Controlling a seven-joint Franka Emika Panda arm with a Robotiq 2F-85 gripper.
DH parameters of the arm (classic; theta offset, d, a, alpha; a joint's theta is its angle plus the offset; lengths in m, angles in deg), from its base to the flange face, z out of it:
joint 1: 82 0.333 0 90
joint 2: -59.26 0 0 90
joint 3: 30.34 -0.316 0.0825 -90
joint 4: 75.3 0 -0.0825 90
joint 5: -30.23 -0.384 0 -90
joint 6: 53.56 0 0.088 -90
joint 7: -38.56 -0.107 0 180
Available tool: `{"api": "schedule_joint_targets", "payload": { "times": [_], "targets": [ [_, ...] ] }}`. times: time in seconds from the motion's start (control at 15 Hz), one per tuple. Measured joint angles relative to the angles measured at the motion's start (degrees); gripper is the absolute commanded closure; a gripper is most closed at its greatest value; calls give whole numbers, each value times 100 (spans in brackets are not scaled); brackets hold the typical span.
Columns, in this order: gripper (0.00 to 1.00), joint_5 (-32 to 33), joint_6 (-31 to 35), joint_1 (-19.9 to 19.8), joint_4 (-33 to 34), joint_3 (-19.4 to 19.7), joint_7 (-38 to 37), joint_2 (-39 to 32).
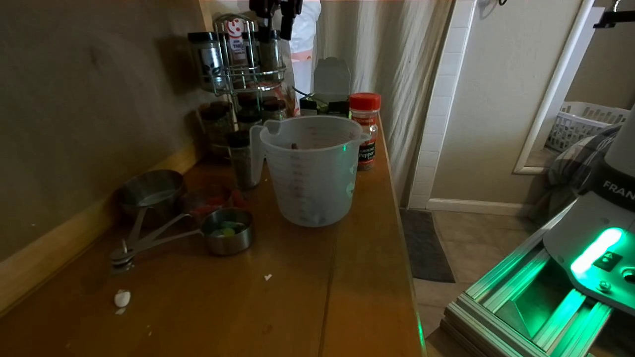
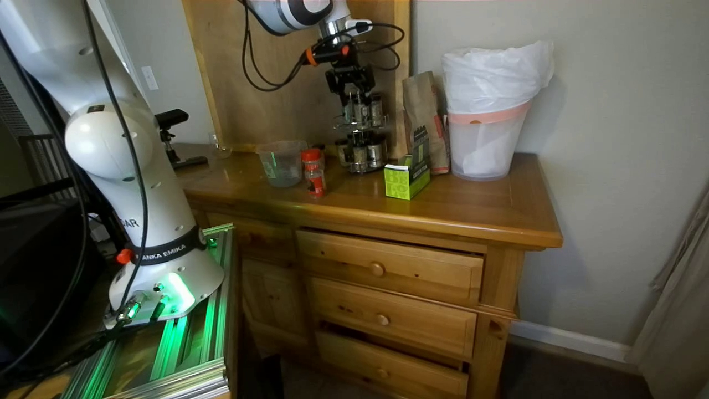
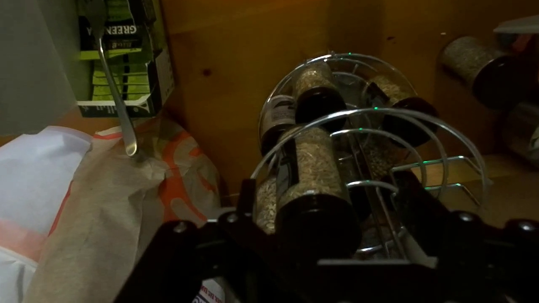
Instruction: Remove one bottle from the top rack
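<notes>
The top rack is the upper wire tier (image 1: 270, 74) of a small chrome spice rack; it also shows in an exterior view (image 2: 343, 127) and the wrist view (image 3: 376, 110). It holds several dark-lidded glass jars. My gripper (image 3: 328, 189) is open, its fingers wide apart over this tier. A jar with pale dried herb (image 3: 318, 164) stands between the fingers, nearer the left one, with a gap to the right one. Another jar is partly hidden behind the left finger. In both exterior views the gripper (image 1: 278, 25) (image 2: 354, 94) points down at the tops of the upper jars.
Around the rack stand a measuring jug (image 1: 312, 173), a red-lidded pepper jar (image 1: 365, 134), a loose spice jar (image 1: 243, 161) and metal measuring cups (image 1: 228, 238). A green tea box (image 2: 407, 180) with a fork (image 3: 111, 84), a paper bag (image 2: 426, 122) and a lined bin (image 2: 482, 144) are close by.
</notes>
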Motion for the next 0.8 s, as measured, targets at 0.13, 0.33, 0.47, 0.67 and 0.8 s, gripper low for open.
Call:
{"api": "schedule_joint_targets", "payload": {
  "times": [0.13, 0.33, 0.47, 0.67, 0.8],
  "targets": [
    [22, 0, 145, 0, 2, 0, -5, -57],
    [25, 0, 360, 0, 7, 0, -47, -132],
    [46, 0, 462, 0, 9, 0, -62, -166],
    [65, 5, 496, 0, 15, 0, -81, -176],
    [75, 22, 494, -4, 15, 1, -89, -174]
  ]
}}
